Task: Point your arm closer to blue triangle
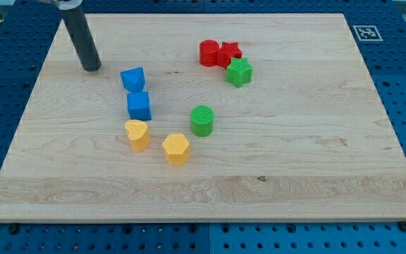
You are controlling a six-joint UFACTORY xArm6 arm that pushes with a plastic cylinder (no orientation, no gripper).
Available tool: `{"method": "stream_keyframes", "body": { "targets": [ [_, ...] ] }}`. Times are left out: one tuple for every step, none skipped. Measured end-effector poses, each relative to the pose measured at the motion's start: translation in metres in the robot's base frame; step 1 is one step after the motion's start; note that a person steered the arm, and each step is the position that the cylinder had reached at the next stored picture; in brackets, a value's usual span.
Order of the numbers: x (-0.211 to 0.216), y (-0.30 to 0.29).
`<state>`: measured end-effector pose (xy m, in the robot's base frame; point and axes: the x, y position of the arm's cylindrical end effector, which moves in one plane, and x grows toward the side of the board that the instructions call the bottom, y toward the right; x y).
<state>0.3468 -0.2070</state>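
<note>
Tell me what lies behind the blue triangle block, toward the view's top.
Behind the blue triangle block only bare wooden board shows. My tip stands apart at its upper left. Nothing hidden there.

the pale wooden board (294, 176) carries eight small blocks: a blue triangle (133, 78) with a blue cube (139, 106) just below it, then a yellow heart (137, 134) and a yellow hexagon (176, 149). a green cylinder (202, 120) stands near the middle. toward the view's top, a red cylinder (208, 53) touches a red star (229, 53), with a green star (239, 72) just beside them.
</note>
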Motion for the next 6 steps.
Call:
{"method": "stream_keyframes", "body": {
  "targets": [
    [0.024, 0.000],
    [0.040, 0.000],
    [0.040, 0.001],
    [0.040, 0.023],
    [0.040, 0.035],
    [0.040, 0.035]
  ]
}}
